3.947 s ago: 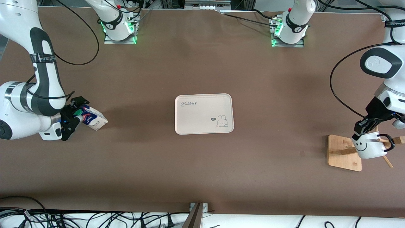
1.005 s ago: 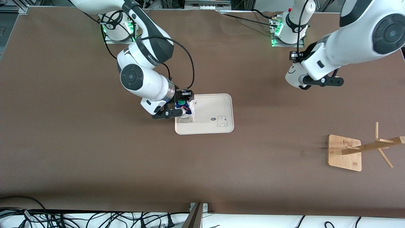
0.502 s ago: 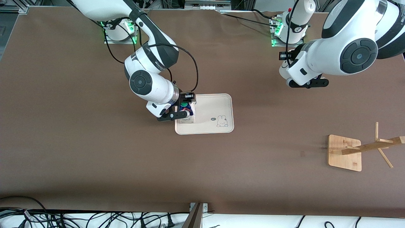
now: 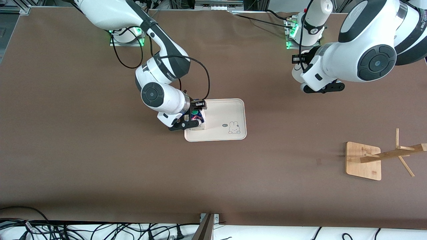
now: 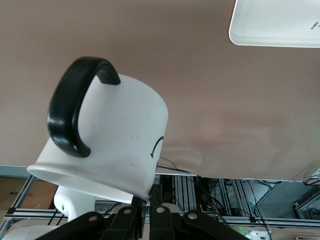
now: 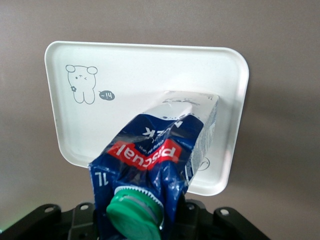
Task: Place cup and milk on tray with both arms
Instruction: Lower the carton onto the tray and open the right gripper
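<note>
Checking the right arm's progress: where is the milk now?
The milk is over the tray, at its end toward the right arm, gripped by the right tool; front view.

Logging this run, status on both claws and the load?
Right claw shut on milk, at tray end nearest right arm. Left claw shut on cup, aloft, off tray. Nothing blocking.

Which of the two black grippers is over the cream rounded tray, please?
The right gripper, shut on the blue-white milk carton over the tray; the left gripper isn't.
</note>
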Motion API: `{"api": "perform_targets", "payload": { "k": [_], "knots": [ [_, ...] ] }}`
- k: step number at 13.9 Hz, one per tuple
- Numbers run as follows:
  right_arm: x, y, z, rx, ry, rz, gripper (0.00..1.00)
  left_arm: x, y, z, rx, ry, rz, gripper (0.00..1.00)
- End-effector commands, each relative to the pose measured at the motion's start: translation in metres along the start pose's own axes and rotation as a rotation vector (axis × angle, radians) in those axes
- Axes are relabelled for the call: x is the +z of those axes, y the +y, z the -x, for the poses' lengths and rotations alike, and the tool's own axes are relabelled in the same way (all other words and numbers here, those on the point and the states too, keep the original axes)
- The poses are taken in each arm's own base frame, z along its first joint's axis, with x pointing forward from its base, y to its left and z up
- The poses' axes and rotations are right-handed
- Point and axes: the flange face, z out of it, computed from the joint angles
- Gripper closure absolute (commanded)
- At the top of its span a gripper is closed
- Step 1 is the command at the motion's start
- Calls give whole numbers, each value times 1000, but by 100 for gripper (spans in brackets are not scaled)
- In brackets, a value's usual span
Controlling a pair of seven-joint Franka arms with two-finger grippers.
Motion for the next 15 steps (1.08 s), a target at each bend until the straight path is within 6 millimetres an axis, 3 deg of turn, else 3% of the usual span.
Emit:
{"api": "perform_targets", "payload": {
  "k": [1,3,5,7,8,10,12,13,15],
  "knots": [
    [-3,-3,1,-22,15,10,0,-7,1,0,-9,-22,22,100],
    [-14,-7,3,-27,28,7,0,-5,2,-4,-12,-46,49,100],
    [-57,-18,15,-42,71,2,0,4,3,-19,-32,-73,55,100],
    [-102,-25,29,-57,117,-1,0,17,6,-61,-25,-93,99,100],
    [-128,-20,34,-53,147,6,0,11,12,-80,-24,-70,139,100],
    [-190,-11,48,-63,218,66,0,22,19,-118,-26,-91,164,100],
    [-244,15,56,-59,264,194,0,36,25,-161,-82,-54,227,100],
    [-271,32,57,-31,269,230,0,43,33,-174,-123,-46,254,100],
    [-321,66,58,-19,285,256,0,68,76,-184,-153,-40,258,100]
  ]
}}
